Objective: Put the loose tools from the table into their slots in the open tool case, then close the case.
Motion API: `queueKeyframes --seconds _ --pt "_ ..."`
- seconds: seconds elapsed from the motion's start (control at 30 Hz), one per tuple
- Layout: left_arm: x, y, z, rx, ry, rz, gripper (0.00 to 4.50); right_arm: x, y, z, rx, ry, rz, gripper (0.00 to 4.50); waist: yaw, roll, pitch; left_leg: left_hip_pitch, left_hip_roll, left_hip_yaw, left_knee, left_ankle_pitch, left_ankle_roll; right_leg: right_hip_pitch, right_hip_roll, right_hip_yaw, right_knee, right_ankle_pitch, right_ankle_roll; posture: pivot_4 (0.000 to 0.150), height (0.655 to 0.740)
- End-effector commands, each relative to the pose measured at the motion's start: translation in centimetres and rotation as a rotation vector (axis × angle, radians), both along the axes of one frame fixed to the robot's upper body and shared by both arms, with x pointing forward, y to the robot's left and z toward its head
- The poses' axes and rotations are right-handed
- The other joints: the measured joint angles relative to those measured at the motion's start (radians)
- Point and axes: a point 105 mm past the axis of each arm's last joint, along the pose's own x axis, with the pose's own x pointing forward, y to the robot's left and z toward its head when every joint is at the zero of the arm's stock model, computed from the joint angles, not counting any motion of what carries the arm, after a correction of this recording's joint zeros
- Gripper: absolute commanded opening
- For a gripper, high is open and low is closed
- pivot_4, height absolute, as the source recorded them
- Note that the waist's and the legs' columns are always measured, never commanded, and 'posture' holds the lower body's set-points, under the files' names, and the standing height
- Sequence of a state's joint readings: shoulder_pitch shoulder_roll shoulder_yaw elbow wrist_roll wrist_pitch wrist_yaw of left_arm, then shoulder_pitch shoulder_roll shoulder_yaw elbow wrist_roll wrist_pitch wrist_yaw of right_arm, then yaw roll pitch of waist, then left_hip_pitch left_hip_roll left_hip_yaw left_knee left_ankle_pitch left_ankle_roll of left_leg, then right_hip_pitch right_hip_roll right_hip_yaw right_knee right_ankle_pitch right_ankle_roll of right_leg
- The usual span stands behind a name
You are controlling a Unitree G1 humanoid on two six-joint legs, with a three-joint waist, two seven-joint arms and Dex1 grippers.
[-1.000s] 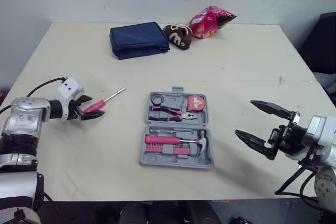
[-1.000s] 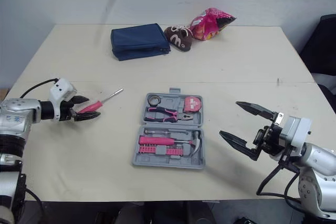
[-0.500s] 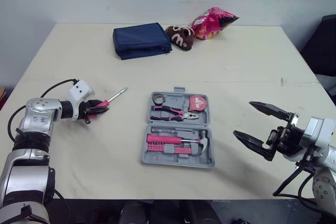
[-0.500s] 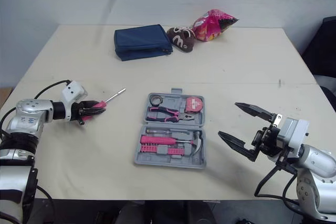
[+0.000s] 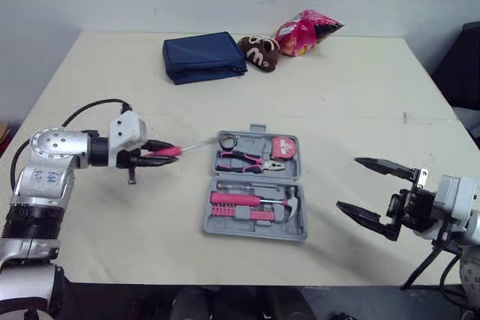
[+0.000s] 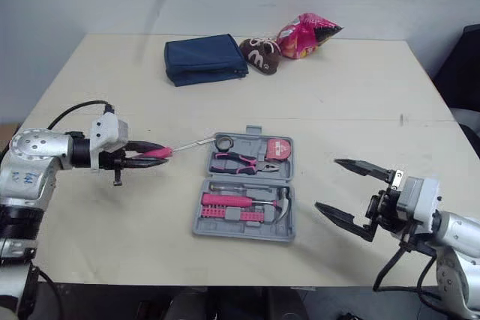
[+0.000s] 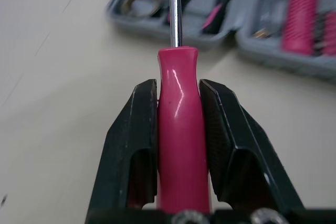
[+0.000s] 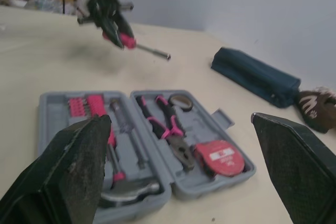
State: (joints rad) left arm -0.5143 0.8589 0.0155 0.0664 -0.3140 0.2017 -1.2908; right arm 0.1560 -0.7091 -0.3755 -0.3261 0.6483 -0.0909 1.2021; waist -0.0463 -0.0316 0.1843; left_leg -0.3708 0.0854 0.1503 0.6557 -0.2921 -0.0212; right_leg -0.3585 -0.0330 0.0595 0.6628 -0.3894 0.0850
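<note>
The left tool [image 6: 159,153] is clenched on the pink handle of a screwdriver [image 7: 181,145], one black finger pressed against each side. The screwdriver is held clear of the bench [image 5: 352,95]. Its steel shaft points toward the open grey tool case [image 5: 251,228], and its tip is just beside the case's far left corner.

The case lies flat near the middle of the bench with both halves open. The far half holds pink-and-black pliers [image 5: 240,161], a small ring-shaped item [image 5: 226,140] and a red tape measure [image 5: 282,147]. The tape measure has a pale label whose writing cannot be read. The near half holds a clear-handled driver [image 5: 234,199], a hammer [image 5: 289,204] and a pink rack of bits [image 5: 240,215].

The right tool [image 5: 347,183] hangs released to the right of the case, well apart from it, with its fingers spread wide and nothing between them.

At the far edge of the bench lie a navy zipped pouch [image 5: 204,56], a brown plush slipper [image 5: 257,50] marked with a white "m", and a pink snack bag [image 5: 307,31] whose print is illegible.
</note>
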Motion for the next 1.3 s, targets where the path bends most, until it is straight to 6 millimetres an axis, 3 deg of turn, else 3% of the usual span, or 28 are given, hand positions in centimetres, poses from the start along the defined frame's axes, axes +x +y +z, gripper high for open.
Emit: queueKeyframes --seconds 0.03,0.17,0.33,0.43,0.6,0.8,1.1,1.3 --pt "-3.2 -2.7 0.6 0.042 0.04 -0.141 0.56 -1.0 -0.5 0.2 -0.055 -0.015 0.03 4.5 0.0 0.0 0.0 0.0 0.0 0.0 0.0 0.0 0.0 0.0 0.001 0.0 0.0 0.0 0.0 0.15 0.74" --pt "-6.0 -5.8 -0.2 0.076 0.125 -0.235 0.56 -1.4 -0.4 0.1 -0.051 0.027 0.044 4.5 -0.003 0.0 0.0 0.0 0.0 -0.001 -0.001 0.0 0.0 0.001 0.002 0.002 -0.001 0.0 0.0 0.15 0.74" --pt "-7.1 -8.2 -2.4 0.136 0.209 -0.214 0.56 -2.1 -0.1 -0.3 -0.049 0.069 0.058 4.5 -0.001 0.001 0.0 0.0 0.0 -0.003 -0.001 0.0 0.0 0.002 0.003 0.002 -0.002 0.0 0.0 0.15 0.74" --pt "-6.6 -9.1 -4.3 0.199 0.205 -0.18 0.56 -2.4 0.2 -0.3 -0.051 0.073 0.055 4.5 0.001 0.001 0.0 0.0 0.0 -0.003 0.0 0.0 0.0 0.002 0.004 0.002 -0.003 0.0 0.0 0.15 0.74" --pt "-7.2 -10.9 -5.7 0.18 0.281 -0.177 0.56 -2.7 0.4 -0.5 -0.045 0.075 0.043 4.5 0.007 0.001 0.0 0.0 0.0 -0.003 0.0 0.0 0.0 0.002 0.004 0.003 -0.003 0.0 0.0 0.15 0.74" --pt "-7.2 -11.5 -7.0 0.214 0.286 -0.149 0.56 -3.2 -0.2 -1.1 -0.046 0.083 0.022 4.5 0.017 0.001 0.0 0.001 0.0 -0.003 0.0 0.0 0.0 0.002 0.003 0.003 -0.003 0.0 0.0 0.15 0.74" --pt "-6.7 -13.2 -7.3 0.193 0.257 -0.15 0.56 -3.5 -0.1 -1.6 -0.022 0.076 0.006 4.5 0.019 0.001 0.0 0.001 -0.001 -0.004 0.001 0.0 0.0 0.003 0.002 0.002 -0.003 0.0 0.0 0.15 0.74" --pt "-6.0 -12.6 -7.6 0.232 0.231 -0.118 0.56 -3.7 0.0 -1.8 -0.019 0.082 0.001 4.5 0.019 0.001 0.0 0.001 -0.001 -0.004 0.001 0.0 0.0 0.003 0.003 0.002 -0.003 0.0 0.0 0.15 0.74"
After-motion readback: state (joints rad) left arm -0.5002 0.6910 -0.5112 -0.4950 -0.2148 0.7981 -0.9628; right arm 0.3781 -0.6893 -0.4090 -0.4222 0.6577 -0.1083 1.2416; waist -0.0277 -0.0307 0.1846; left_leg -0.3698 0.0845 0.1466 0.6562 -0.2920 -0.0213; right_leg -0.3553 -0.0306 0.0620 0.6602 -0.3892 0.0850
